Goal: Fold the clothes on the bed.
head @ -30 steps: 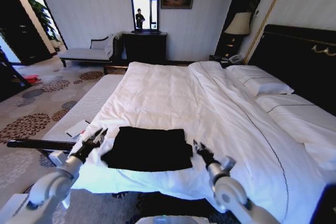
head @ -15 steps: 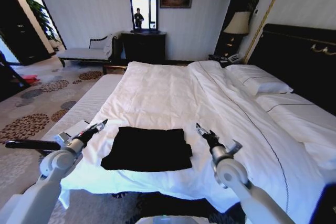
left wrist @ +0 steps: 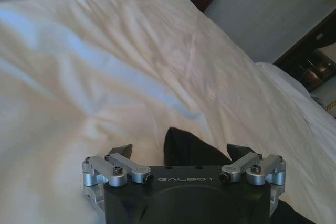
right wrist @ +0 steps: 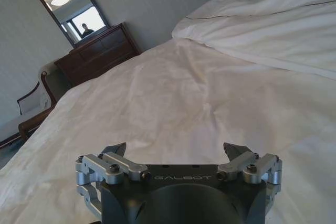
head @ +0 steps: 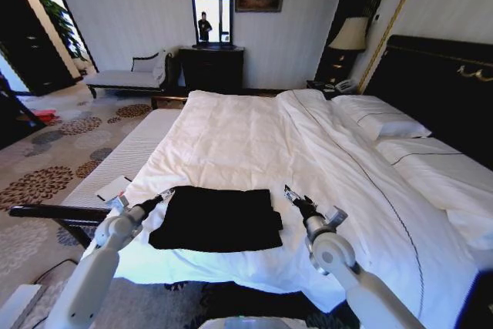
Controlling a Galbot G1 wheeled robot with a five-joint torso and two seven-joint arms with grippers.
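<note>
The clothes (head: 218, 218) are a black folded rectangle lying flat near the front edge of the bed (head: 254, 144), on its white duvet. My left gripper (head: 163, 195) hovers at the garment's left far corner, fingers open; in the left wrist view the open left gripper (left wrist: 180, 151) frames a black corner of the clothes (left wrist: 184, 142). My right gripper (head: 291, 196) is just off the right far corner, open. In the right wrist view the right gripper (right wrist: 176, 150) has its fingers spread over bare duvet (right wrist: 199, 93).
White pillows (head: 383, 122) and a dark headboard (head: 439, 82) are at the right. A pale bench (head: 127, 156) with a white paper (head: 113, 188) runs along the bed's left side, with a dark rail (head: 50, 212) beside it. A dresser (head: 212, 67) stands at the far wall.
My left gripper has moved right, closer to the garment's left corner. My right gripper rose from beside the garment's right edge to its far right corner. The clothes have not moved.
</note>
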